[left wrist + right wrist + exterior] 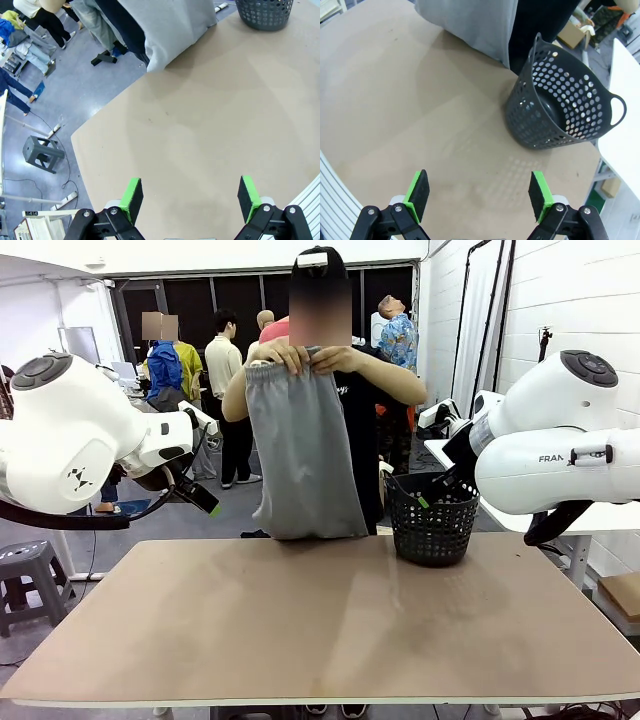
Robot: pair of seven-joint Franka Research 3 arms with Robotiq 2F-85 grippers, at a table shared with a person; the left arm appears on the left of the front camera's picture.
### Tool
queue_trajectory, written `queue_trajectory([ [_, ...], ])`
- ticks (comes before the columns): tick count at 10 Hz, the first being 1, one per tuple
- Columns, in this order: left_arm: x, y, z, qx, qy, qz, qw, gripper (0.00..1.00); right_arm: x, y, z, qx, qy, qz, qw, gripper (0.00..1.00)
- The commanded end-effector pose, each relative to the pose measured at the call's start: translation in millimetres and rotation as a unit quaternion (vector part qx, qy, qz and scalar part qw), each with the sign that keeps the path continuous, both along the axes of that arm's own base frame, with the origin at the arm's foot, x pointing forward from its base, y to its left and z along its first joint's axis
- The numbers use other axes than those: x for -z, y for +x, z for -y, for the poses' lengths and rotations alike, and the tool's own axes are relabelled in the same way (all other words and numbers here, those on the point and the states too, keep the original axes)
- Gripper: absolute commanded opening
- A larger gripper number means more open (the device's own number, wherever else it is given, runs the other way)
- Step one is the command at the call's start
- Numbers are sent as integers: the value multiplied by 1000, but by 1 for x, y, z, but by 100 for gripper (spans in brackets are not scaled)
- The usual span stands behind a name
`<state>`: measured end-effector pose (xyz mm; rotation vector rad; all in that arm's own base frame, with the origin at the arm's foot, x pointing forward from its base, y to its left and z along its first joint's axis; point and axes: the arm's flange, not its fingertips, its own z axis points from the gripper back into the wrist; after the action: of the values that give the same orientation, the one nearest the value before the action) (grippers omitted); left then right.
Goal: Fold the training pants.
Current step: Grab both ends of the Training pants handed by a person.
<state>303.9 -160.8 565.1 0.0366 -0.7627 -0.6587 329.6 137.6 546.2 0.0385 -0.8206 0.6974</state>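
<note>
1. Front view: the training pants aren't on the table yet. The person's hands hold them up by the waistband at chest height, and the cloth hangs straight down at the far side. The hem reaches the far edge; you can't tell whether it rests on it. The black basket sits on the far right part of the table, just beside the hanging cloth.
2. Front view, judgement: folding hasn't begun. If you reach in now, you risk hitting the person's hands or tugging cloth that is held from above.
3. Left wrist view: the left gripper is spread wide with nothing between its pads, above bare tabletop. The pants are at the top, well apart from it, with the hem corner over the table's far edge.
4. Left wrist view, risk: soft jersey will likely bunch or drag if you pinch one layer only. If the pants get laid that close to the edge, they could slide off toward the person.
5. Right wrist view: the right gripper is spread wide too and holds nothing. The basket is ahead and to the side of it, and the pants hang at the top, beside the basket.
6. Right wrist view, risk: the basket is between this gripper and that side of the pants. A straight reach could knock or push it, so go around it.
</note>
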Motion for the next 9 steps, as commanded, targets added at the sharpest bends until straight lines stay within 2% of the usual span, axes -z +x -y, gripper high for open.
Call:
queue_trajectory([
  [1,-1,0,0,1,1,2,1000,100,0,0,0,0,-1,0,1000,100],
  [9,-1,0,0,1,1,2,1000,100,0,0,0,0,-1,0,1000,100],
])
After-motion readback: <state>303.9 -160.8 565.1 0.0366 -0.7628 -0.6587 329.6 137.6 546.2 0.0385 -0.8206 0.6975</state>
